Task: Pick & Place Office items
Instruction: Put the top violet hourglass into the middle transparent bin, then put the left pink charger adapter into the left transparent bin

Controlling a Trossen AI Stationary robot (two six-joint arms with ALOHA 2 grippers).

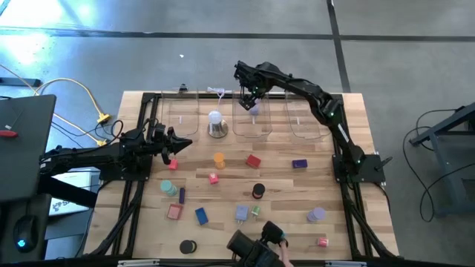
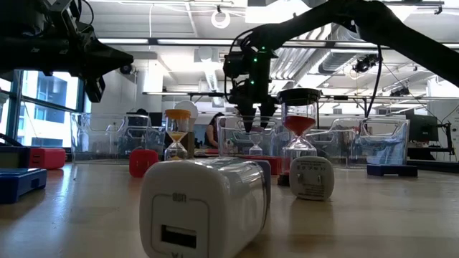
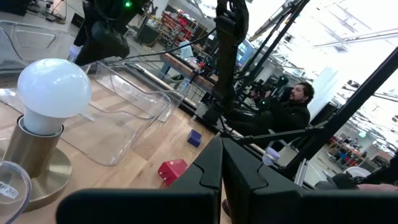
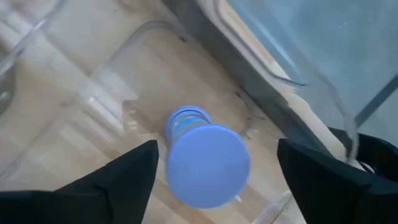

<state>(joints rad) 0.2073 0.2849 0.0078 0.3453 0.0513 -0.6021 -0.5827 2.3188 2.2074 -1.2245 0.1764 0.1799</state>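
Observation:
My right gripper (image 1: 251, 100) (image 4: 217, 149) points down into the middle clear bin (image 1: 252, 126) at the table's far side, open. A small blue hourglass-shaped piece (image 4: 205, 162) (image 1: 254, 109) sits in that bin just below the fingers, which stand on either side of it without touching. Several other office items lie spread over the table: an orange hourglass (image 1: 218, 159), a red block (image 1: 254, 160), a purple block (image 1: 299, 164). My left gripper (image 1: 180, 143) (image 3: 221, 168) waits shut, level, near the table's left edge.
A white dome lamp on a silvery base (image 1: 216, 123) stands left of the middle bin. Two more clear bins (image 1: 180, 119) (image 1: 306, 119) flank it. A white plug block (image 2: 204, 208) lies close to the low camera. People sit in the room beyond the table.

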